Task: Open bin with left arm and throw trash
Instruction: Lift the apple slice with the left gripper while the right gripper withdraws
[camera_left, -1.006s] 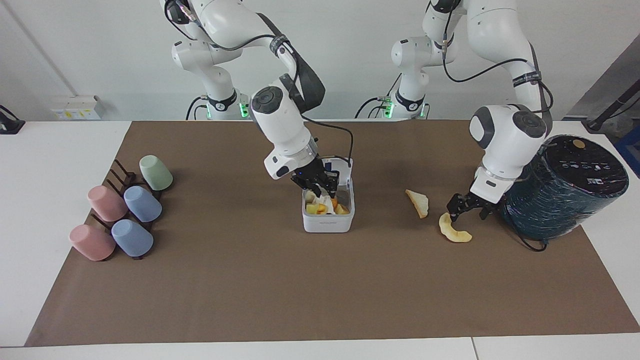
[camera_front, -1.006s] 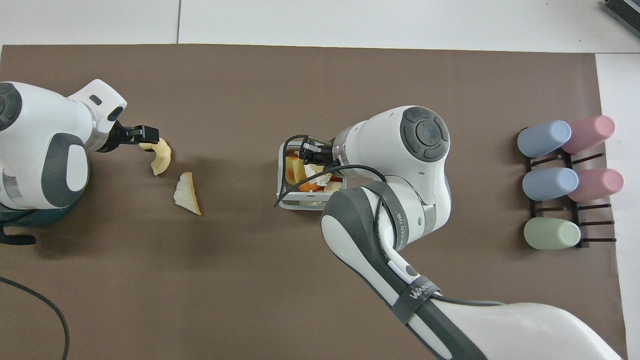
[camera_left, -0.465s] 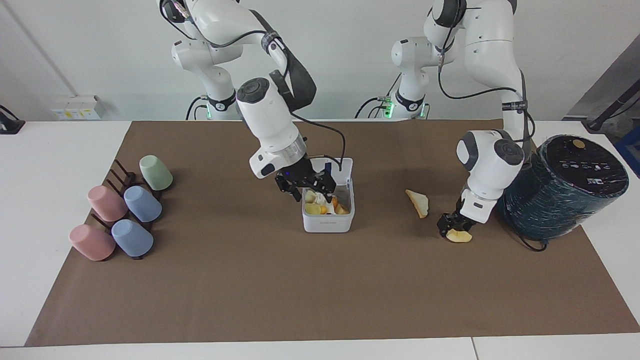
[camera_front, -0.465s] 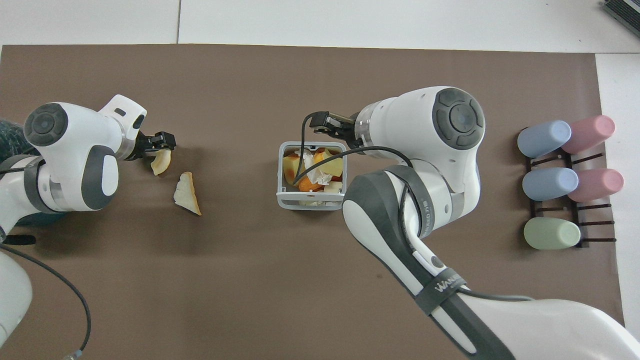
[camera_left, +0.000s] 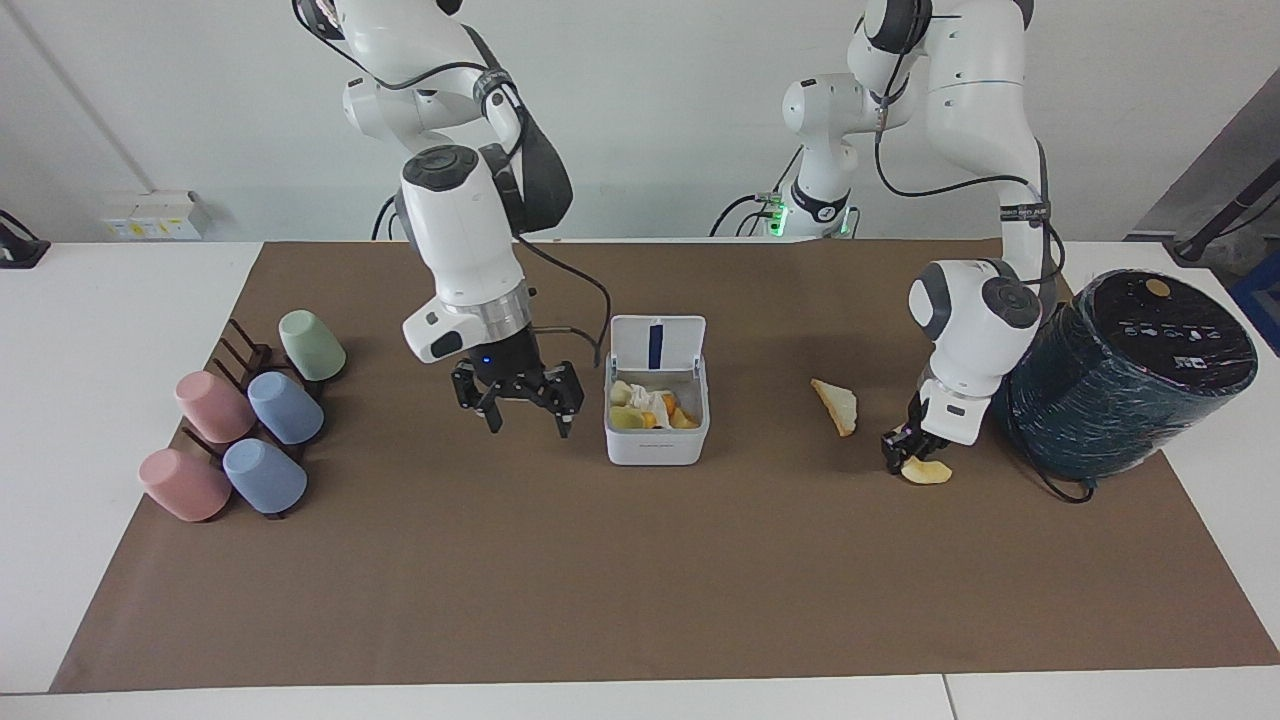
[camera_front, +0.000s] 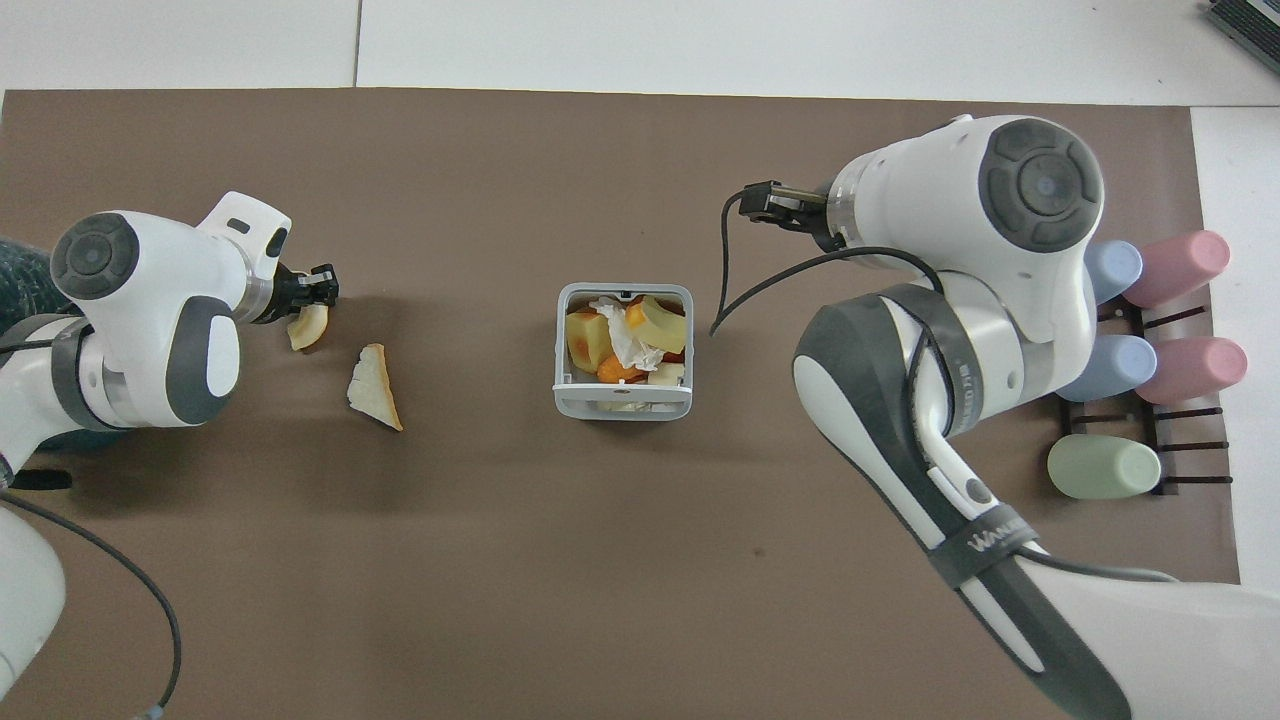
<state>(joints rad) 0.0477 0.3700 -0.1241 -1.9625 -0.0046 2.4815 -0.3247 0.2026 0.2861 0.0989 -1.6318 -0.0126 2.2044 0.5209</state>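
Now | left gripper (camera_left: 908, 452) closing on crescent peel (camera_left: 927, 471) | right gripper (camera_left: 523, 406) spread, empty

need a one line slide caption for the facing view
Left gripper down on the crescent peel; right gripper open beside the open, scrap-filled bin; triangular slice on the mat.

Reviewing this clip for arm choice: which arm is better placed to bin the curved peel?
The left. Its hand is already closing on the curved pale yellow peel beside the dark teal cylinder. The right hand hangs open and empty over the mat beside the open white square bin.
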